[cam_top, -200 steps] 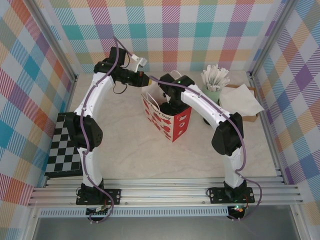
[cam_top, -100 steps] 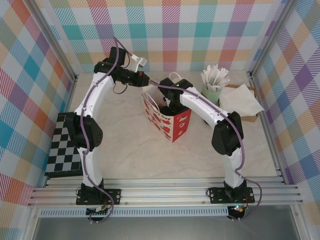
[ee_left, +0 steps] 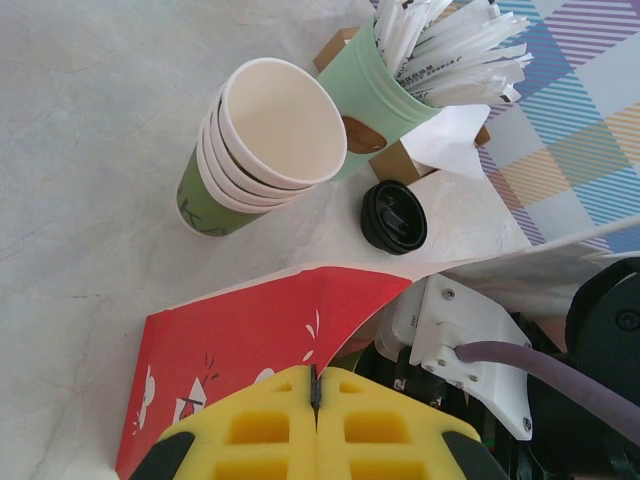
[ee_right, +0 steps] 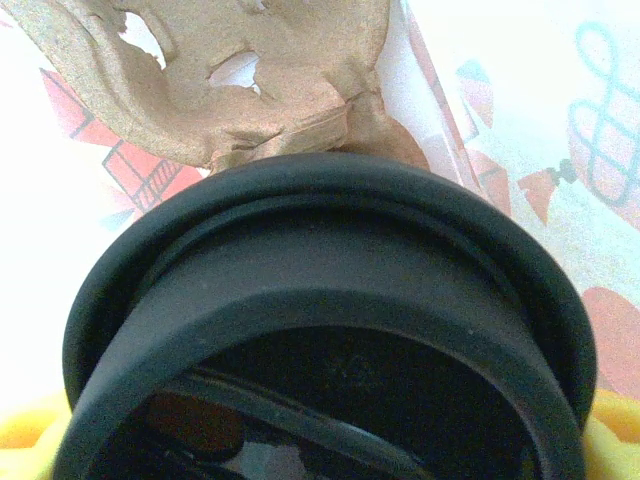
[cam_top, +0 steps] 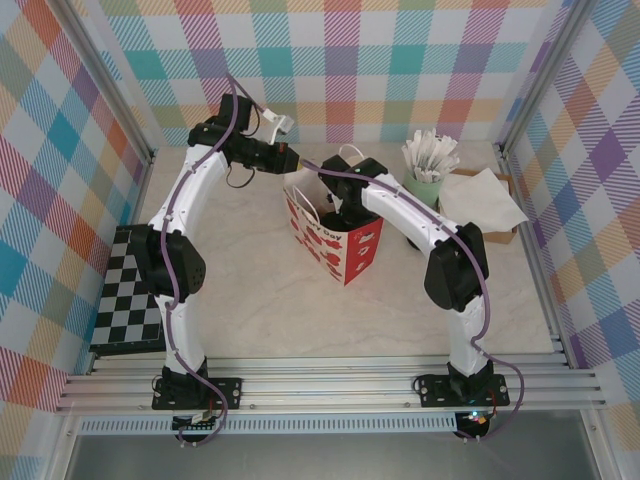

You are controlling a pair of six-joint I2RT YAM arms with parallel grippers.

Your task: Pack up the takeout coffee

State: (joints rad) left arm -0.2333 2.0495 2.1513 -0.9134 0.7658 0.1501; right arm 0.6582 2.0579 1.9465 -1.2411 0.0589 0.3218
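**A:** What is standing on the table [cam_top: 250, 300]?
**B:** A red-and-white paper bag [cam_top: 345, 250], mouth up. The left gripper [ee_left: 316, 392] is pinching its rim, fingers pressed together.
**A:** And the right gripper [ee_right: 315, 445]?
**B:** It is reaching into the bag and clamping the takeout coffee [ee_right: 320, 300], whose black lid is sitting between the yellow pads [ee_right: 20, 450].
**A:** Anything smaller?
**B:** A stack of lidless cups [ee_left: 240, 160] is standing beside the sachet pot [ee_left: 385, 95], with a loose black lid [ee_left: 393, 217] lying near them.

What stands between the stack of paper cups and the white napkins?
The mint-green pot of white sachets stands there, as the left wrist view shows.
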